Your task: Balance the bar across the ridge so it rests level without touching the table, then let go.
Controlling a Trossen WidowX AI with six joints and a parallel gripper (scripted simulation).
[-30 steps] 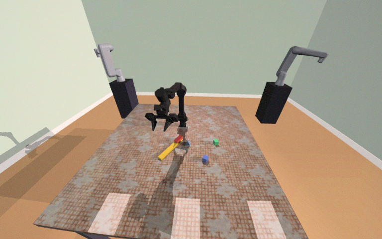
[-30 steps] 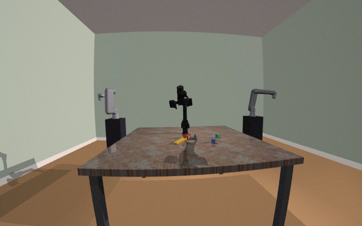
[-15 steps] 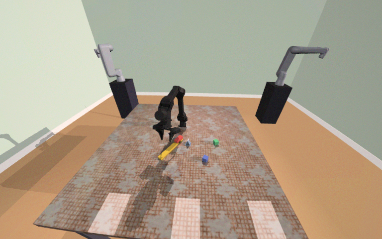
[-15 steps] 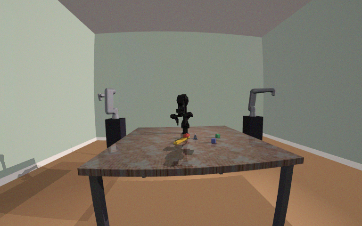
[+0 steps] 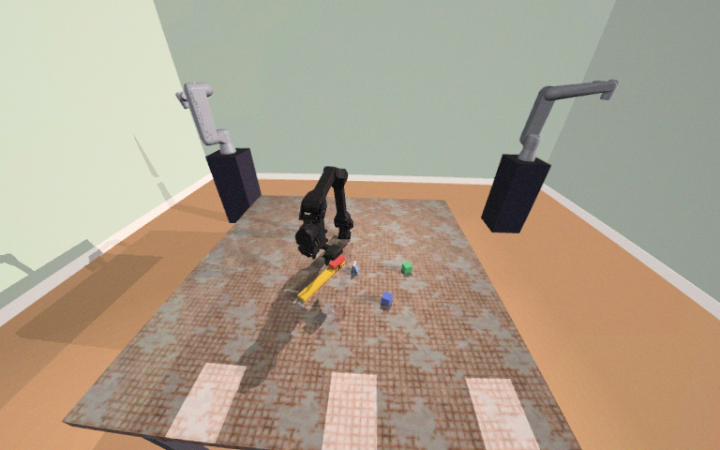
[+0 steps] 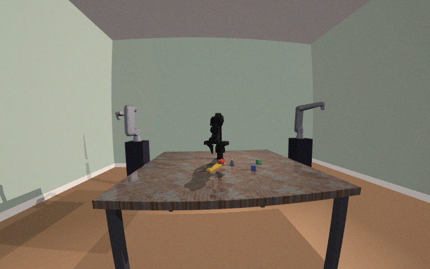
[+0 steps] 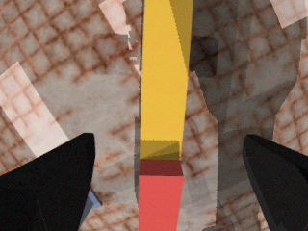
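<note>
The yellow bar (image 5: 317,285) (image 6: 214,168) (image 7: 165,87) lies on the table with a red block (image 5: 336,262) (image 6: 221,161) (image 7: 159,202) on its end nearer the arm's base. The ridge, a small blue-grey wedge (image 5: 354,270) (image 6: 232,163) (image 7: 94,201), stands on the table just right of the bar's red end in the top and exterior views, apart from it. My gripper (image 6: 218,152) (image 7: 171,144) is open and empty, pointing down above the red end. In the wrist view the bar and block run between the fingertips, touching neither. The left finger partly hides the ridge.
A green cube (image 5: 406,268) (image 6: 258,161) and a blue cube (image 5: 386,299) (image 6: 253,168) stand on the table right of the ridge. Two grey arms (image 5: 202,113) (image 5: 538,113) on dark pedestals stand beyond the table's sides.
</note>
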